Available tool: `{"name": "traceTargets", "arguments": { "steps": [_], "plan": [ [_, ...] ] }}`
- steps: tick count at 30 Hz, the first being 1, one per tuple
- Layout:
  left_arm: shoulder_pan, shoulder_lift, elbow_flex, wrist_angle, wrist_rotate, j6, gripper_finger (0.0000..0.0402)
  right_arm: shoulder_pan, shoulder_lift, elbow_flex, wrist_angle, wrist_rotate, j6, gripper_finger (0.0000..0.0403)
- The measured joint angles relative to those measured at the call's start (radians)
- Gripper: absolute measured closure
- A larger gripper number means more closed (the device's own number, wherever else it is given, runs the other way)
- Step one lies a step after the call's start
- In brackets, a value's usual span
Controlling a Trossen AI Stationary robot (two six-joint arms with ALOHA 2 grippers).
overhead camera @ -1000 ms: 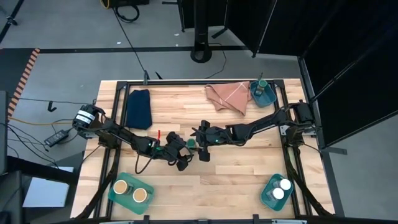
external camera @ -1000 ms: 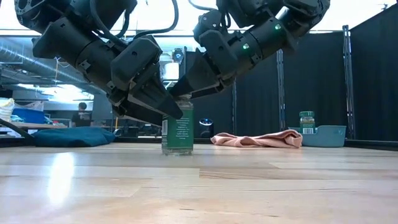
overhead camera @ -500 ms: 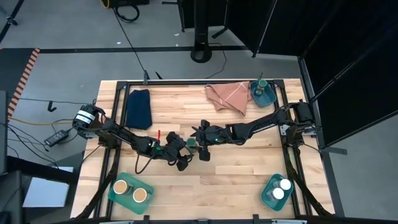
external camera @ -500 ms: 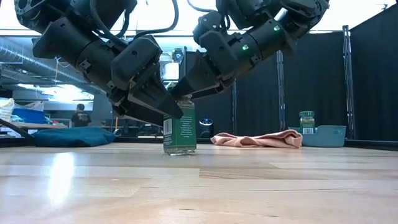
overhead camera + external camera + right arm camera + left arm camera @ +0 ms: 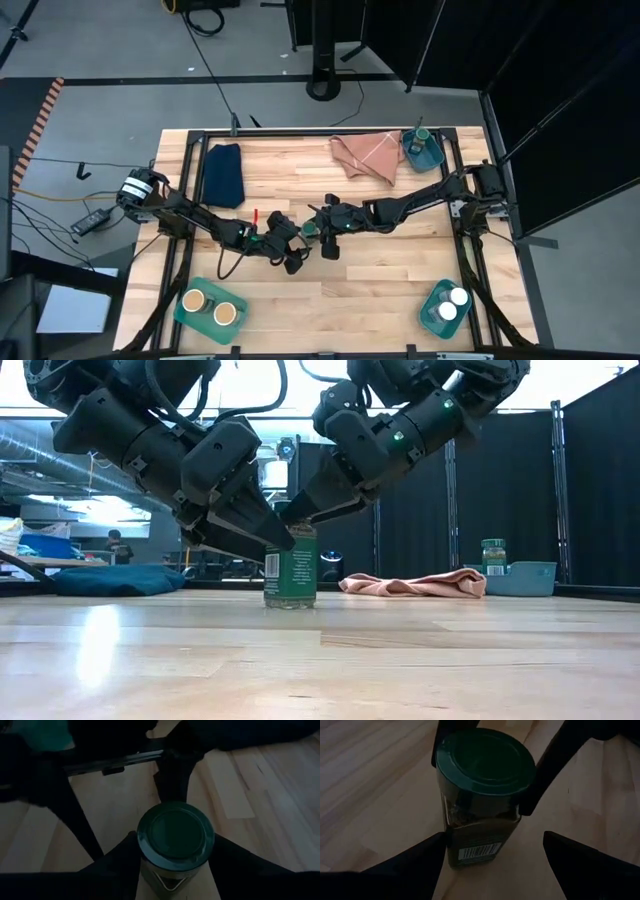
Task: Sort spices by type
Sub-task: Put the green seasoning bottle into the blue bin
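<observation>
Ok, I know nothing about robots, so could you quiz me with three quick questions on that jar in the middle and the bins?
1. True or false: the green-lidded jar lies on its side.
2. Which tool grips that jar? A) left tool B) right tool
3. Fill in: the teal bin holding two white-lidded jars sits on the ____ arm's side of the table.

Key: 1 false, it stands upright on the table. 2 B; the left tool's fingers are spread wide, clear of it. 3 right.
</observation>
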Motion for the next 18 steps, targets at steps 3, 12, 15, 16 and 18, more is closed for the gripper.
{"name": "traceTargets", "arguments": {
  "steps": [3,12,15,16,18],
  "plan": [
    [0.001,0.0,0.0,-0.001,-0.004,-0.003,0.0062,0.002,0.0,0.0,0.005,0.032,0.053,0.02],
    [0.002,0.0,0.0,0.0,-0.006,-0.023,0.0062,-0.013,-0.006,-0.002,0.007,0.019,0.136,0.02],
    [0.0,0.0,0.0,0.001,0.0,-0.032,0.0062,-0.014,-0.011,-0.003,0.014,0.002,0.142,0.02],
    [0.0,-0.001,0.0,0.001,0.006,-0.034,0.0062,-0.014,-0.013,-0.004,0.011,-0.003,0.142,0.02],
    [0.0,-0.001,0.0,-0.006,0.011,-0.034,0.0062,-0.014,-0.019,-0.004,0.006,-0.008,0.146,0.02]
  ]
}}
